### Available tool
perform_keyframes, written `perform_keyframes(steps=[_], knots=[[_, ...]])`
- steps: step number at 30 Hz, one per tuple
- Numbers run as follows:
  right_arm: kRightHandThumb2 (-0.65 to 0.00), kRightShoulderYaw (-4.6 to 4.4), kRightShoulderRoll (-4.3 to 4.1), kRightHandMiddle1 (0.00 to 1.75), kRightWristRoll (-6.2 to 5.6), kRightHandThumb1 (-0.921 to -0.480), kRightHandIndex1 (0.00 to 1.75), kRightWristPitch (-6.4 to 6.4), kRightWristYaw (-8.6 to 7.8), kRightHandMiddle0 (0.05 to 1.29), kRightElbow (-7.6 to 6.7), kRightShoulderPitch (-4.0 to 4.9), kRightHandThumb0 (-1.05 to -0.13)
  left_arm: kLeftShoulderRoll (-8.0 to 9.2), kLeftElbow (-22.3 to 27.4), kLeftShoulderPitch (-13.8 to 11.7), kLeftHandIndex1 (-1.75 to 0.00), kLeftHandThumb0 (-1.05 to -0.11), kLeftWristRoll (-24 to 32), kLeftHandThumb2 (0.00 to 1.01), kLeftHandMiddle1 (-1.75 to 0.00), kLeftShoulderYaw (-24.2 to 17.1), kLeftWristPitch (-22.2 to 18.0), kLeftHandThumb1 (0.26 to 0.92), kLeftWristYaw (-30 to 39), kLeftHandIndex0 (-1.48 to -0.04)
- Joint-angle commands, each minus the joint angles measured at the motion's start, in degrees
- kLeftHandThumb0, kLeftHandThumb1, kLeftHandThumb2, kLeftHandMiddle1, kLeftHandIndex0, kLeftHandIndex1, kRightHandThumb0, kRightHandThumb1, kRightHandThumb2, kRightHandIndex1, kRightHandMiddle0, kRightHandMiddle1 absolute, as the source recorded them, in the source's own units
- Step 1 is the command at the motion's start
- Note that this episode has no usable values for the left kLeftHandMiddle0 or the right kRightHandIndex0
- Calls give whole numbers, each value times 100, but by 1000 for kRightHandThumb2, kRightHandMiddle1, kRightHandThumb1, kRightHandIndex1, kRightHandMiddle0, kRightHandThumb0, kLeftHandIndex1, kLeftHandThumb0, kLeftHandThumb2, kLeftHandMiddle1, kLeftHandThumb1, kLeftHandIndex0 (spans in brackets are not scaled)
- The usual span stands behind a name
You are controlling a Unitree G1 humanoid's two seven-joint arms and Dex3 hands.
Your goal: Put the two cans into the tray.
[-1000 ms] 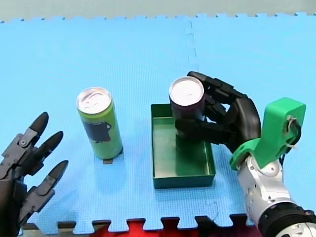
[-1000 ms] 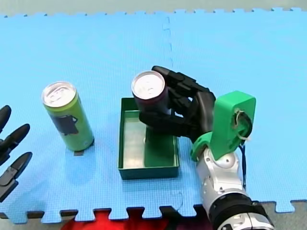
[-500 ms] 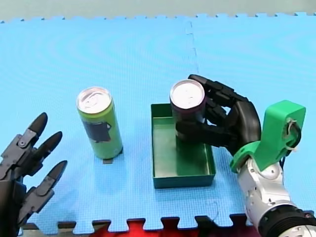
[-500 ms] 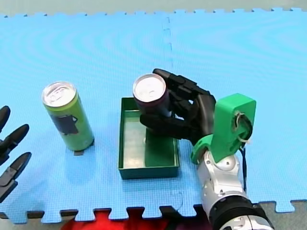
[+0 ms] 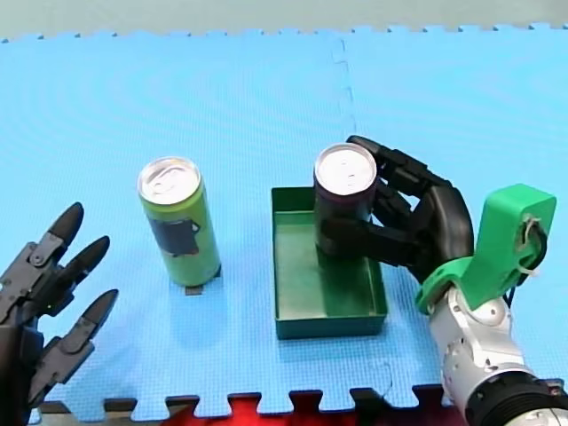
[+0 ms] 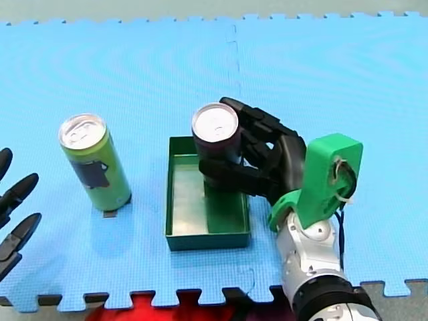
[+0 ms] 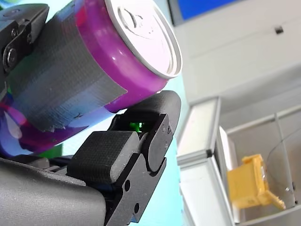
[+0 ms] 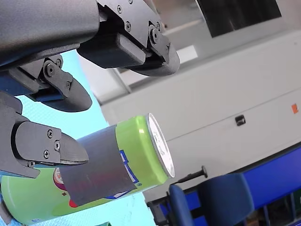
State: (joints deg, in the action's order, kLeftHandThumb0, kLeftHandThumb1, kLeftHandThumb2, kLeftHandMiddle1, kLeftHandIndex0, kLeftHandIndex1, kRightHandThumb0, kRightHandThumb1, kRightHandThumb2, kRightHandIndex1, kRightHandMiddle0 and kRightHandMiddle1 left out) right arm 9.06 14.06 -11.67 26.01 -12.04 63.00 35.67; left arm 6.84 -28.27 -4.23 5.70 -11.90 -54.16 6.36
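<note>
- Step in hand, as I read it: setting the first can down. The right hand (image 5: 404,222) has the purple can (image 5: 344,191) over the far right part of the tray (image 5: 293,288).
- The can looks upright, top facing up. Its base is hidden behind the thumb and the tray wall, so I can't tell whether it touches the tray floor yet.
- To do it well: lower straight down with the can vertical. Let go only once the base sits flat on the floor.
- The can is close to the tray's far wall and right wall. I'd bias it slightly toward the middle so the base doesn't catch the rim and tip.
- Leave room on the tray's left half, since the second can has to fit beside this one.
- On release, uncurl the fingers outward and back the hand away to the right. A sideways drag would likely knock a tall, narrow can over.
- Right-hand fingers (image 7: 141,136): curled tight round the can body, thumb across the near side. The first wrist view shows the pads pressed against the grey tape (image 7: 56,80) band on the can.
- Left hand (image 5: 49,302): empty, at the near left edge of the mat (image 5: 222,98).
- The green can (image 5: 180,222) stands upright on the mat left of the tray, untouched and well apart from the left hand. It goes in next.
</note>
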Motion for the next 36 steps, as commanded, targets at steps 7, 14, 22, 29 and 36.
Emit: perform_keyframes(steps=[7,14,22,29,36], knots=[[0,43,244,0,-138,-791,0,-154,-70,1237,-80,-75,-309,40,66,-31,0,-1048,29,225,0,-12,11,921,18,-423],[0,29,240,0,-156,-788,0,-154,-95,1237,-88,-109,-306,12,53,-35,-1,-1048,-13,226,-2,-15,2,921,-25,-425],[0,35,229,0,-162,-787,0,-148,-98,1237,-77,-109,-305,22,2,-10,0,-1048,-53,226,-1,-8,-49,921,-47,-423],[0,17,205,0,-127,-787,0,-134,-91,1237,-60,-99,-304,22,-67,24,0,-1048,-107,228,-2,-16,-127,921,-87,-421],[0,-70,179,0,7,-785,0,-275,144,1238,-100,-69,-304,25,-91,38,-1,-1048,-106,224,-3,-11,-174,921,-97,-423]])
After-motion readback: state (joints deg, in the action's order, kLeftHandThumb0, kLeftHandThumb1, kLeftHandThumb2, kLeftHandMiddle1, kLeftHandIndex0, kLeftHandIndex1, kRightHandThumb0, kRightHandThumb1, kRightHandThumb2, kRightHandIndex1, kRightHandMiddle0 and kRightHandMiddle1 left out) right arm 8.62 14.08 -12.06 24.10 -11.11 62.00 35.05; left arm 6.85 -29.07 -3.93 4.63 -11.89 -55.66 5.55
